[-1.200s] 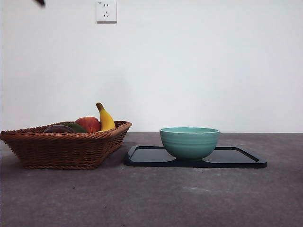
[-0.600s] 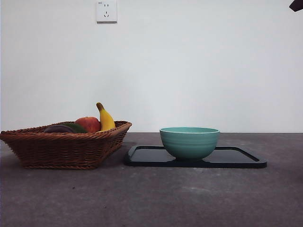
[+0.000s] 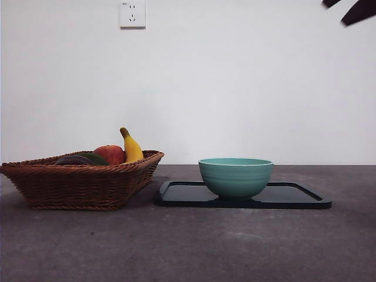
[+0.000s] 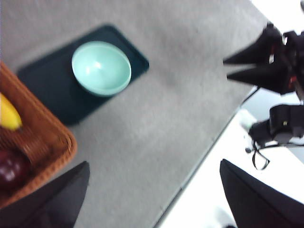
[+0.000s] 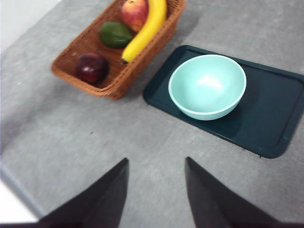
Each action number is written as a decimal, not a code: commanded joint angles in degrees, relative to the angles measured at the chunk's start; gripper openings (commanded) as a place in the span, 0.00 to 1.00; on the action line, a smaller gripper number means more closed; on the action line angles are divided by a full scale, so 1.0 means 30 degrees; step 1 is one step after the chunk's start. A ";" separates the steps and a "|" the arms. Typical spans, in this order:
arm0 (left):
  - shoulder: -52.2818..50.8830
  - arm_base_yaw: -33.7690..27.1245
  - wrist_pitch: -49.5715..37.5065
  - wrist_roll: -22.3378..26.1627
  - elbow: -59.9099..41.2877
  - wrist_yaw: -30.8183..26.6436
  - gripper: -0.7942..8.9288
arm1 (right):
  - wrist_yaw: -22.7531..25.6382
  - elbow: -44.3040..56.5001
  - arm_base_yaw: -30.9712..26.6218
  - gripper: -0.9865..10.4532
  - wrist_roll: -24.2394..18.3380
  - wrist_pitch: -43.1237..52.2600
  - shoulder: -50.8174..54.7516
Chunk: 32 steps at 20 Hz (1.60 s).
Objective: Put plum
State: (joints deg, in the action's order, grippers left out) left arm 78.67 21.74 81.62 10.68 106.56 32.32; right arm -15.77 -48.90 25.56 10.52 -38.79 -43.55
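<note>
A grey tabletop carries a brown wicker basket and, just beside it at 3 o'clock in the front view, a dark tray with a pale green bowl standing on it. The plum, dark maroon and round, lies in the basket at the end farthest from the tray. In the basket with it are a plump dark green fruit, a red-orange apple and a yellow banana that leans against the basket's side nearest the tray. The right gripper hangs high above the tabletop, its jaws apart and holding nothing, well clear of basket and bowl. The left gripper is also raised, its jaws spread wide and holding nothing, with the basket's corner and the plum near one of them. A white wall socket sits at 12 o'clock from the basket.
</note>
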 commanded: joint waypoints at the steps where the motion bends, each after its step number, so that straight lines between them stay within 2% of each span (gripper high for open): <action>1: 0.0044 0.0270 0.1151 0.1005 -0.1836 0.0007 0.53 | 0.0080 -0.0095 -0.0182 0.27 0.0393 0.0838 -0.1253; 6: -0.0299 0.0262 0.1158 0.1523 -0.5552 0.0328 0.53 | 0.0117 -0.0095 -0.1195 0.27 0.0277 0.2091 -0.2776; 14: -0.0393 0.0270 0.1158 0.1676 -0.6011 0.0408 0.53 | -0.0459 -0.0299 -0.2739 0.29 0.0510 0.3359 -0.5610; 18: -0.0393 0.0262 0.1158 0.1668 -0.6011 0.0408 0.53 | -0.1304 -0.2404 -0.3526 0.32 0.0342 0.3359 -0.9449; 24: -0.0393 0.0262 0.1158 0.1668 -0.6011 0.0408 0.53 | -0.1319 -0.7074 -0.3592 0.32 0.0117 0.3038 -1.5737; 28: -0.0393 0.0262 0.1158 0.1668 -0.6011 0.0408 0.53 | -0.1275 -0.8983 -0.3563 0.32 -0.0073 0.2812 -1.8527; 32: -0.0393 0.0262 0.1158 0.1719 -0.6011 0.0408 0.53 | -0.1224 -0.9296 -0.3373 0.32 -0.0233 0.2943 -2.0057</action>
State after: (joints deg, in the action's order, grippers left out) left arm 77.17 22.26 81.62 14.55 87.61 33.15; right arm -19.44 -75.53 15.05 10.61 -30.17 -102.48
